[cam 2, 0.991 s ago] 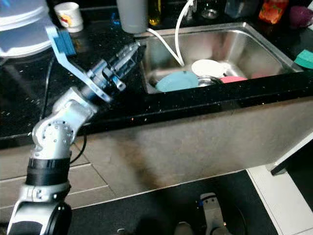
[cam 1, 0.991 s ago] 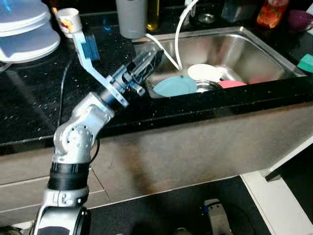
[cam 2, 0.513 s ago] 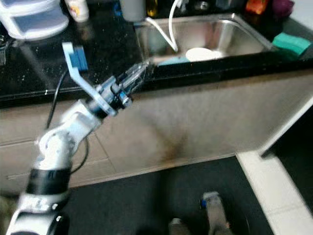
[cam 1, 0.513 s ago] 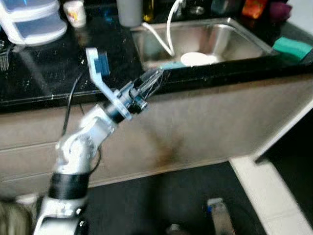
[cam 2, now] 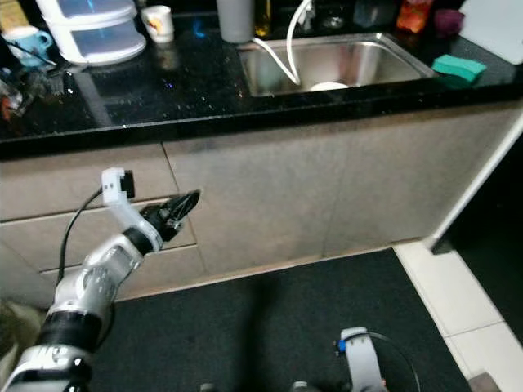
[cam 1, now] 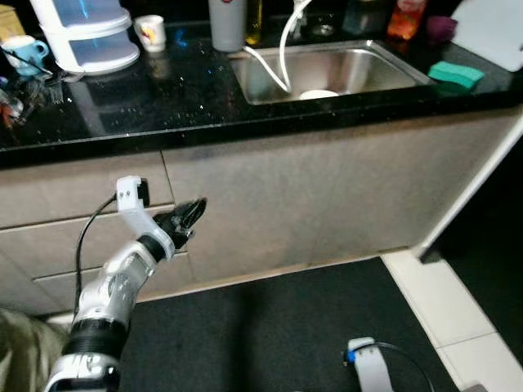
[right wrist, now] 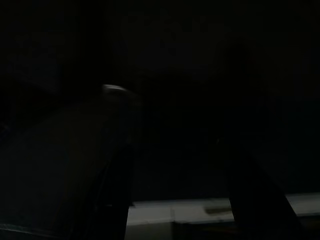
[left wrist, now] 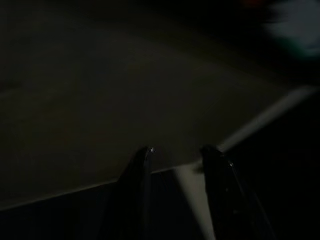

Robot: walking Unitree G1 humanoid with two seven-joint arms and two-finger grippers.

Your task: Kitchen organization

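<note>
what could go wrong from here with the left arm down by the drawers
1. The left gripper, holding nothing, hangs close to the drawer fronts below the black counter; a forward swing could knock its fingers against them.
2. A cable loops loose from the wrist camera; it might snag on a drawer edge.
3. The left wrist view is dark and blurred, so judging the gap to the cabinet from it would be unreliable.

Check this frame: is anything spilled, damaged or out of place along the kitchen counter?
Nothing is spilled or broken. The one oddity is the white hose drooping loosely into the sink, above a white plate.
</note>
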